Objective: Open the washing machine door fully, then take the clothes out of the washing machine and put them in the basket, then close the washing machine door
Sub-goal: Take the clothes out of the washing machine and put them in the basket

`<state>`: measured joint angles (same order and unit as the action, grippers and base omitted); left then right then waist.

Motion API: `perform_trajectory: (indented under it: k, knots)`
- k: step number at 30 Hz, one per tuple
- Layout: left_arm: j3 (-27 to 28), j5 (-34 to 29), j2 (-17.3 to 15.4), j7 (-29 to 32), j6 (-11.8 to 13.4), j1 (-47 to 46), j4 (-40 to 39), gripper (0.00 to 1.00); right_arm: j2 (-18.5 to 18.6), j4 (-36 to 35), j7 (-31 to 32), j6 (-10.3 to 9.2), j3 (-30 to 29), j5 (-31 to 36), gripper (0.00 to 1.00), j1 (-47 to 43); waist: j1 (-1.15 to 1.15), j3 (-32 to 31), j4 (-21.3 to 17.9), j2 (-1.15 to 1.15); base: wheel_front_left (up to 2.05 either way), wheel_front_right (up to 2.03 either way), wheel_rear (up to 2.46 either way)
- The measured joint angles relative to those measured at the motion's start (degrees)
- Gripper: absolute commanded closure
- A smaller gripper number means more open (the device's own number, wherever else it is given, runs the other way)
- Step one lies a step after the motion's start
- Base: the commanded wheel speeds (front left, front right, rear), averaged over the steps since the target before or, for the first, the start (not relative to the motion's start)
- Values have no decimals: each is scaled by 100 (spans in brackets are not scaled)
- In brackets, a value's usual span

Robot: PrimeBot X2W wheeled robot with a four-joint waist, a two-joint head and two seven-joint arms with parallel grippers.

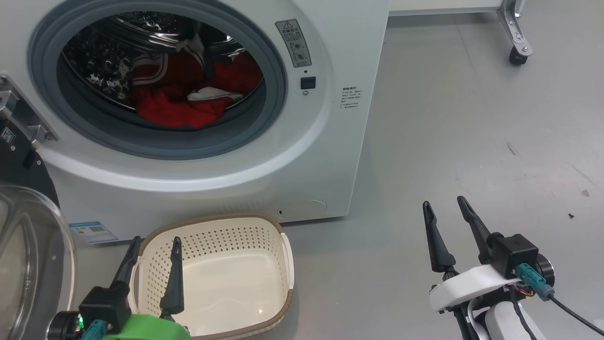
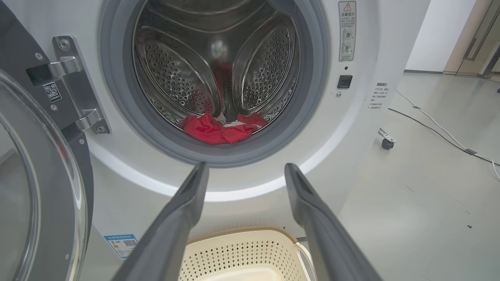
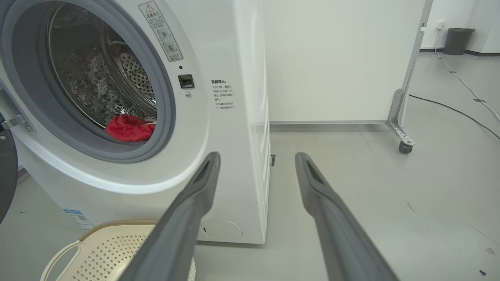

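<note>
While both grippers hang empty with fingers spread, the left gripper (image 1: 157, 241) hovers over the basket (image 1: 245, 236), which stands just below it at the foot of the washing machine (image 1: 330, 141). Ahead and above it the clothes (image 1: 179, 104) lie in the drum. The washing machine door (image 1: 28, 264) stands swung open on its left. The right gripper (image 1: 444, 201) is over the grey floor (image 1: 472, 141), with the washer's corner to its left and a wheeled white panel (image 3: 332, 58) ahead.
</note>
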<state>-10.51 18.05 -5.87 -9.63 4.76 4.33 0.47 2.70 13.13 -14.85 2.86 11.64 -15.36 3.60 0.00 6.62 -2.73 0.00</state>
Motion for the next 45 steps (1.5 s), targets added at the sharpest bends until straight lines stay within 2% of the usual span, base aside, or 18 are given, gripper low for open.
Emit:
perform_trajectory:
  k: [32,41,45]
  knots:
    - [-137,-57,-8,62,-5,-193,-81,0,0,-101,-1,0,46,0,0,3,0,206,-1,0,5,-5,0]
    - [-310,-45,-9,254,-266,-808,-108,0,0,-330,-1,0,79,10,0,136,0,666,-78,0,0,0,0]
    - [-259,27,-9,363,-308,-1132,67,0,1,-449,-1,-1,80,10,0,258,0,940,-134,0,0,0,0]
